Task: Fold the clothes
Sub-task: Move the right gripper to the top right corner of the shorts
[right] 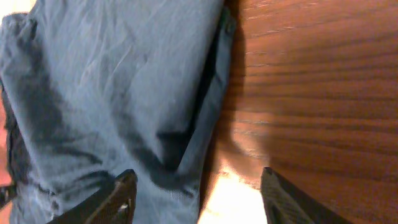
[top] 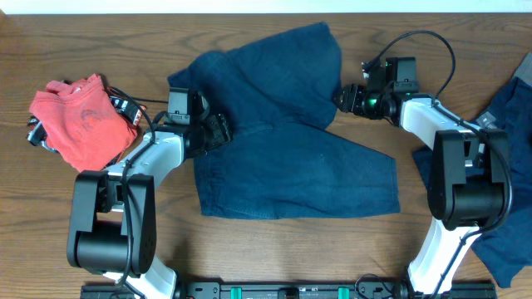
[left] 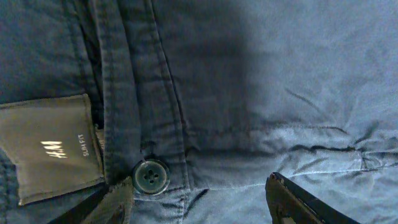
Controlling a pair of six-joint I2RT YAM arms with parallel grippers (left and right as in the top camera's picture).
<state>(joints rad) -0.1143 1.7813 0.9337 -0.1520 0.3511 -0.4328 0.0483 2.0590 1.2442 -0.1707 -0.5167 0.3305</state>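
Dark blue shorts (top: 291, 158) lie spread across the middle of the wooden table, one leg folded up toward the back. My left gripper (top: 218, 131) is open at the waistband on the shorts' left side. The left wrist view shows its fingers (left: 186, 208) straddling the waistband by a button (left: 150, 176) and a grey label (left: 53, 146). My right gripper (top: 341, 97) is open at the right edge of the upper leg. In the right wrist view its fingers (right: 199, 196) straddle the hem (right: 211, 106), one over cloth and one over bare wood.
A folded red shirt (top: 79, 120) lies at the left of the table. Another dark blue garment (top: 509, 158) lies at the right edge, partly under the right arm. Bare wood (top: 274, 249) shows in front of the shorts.
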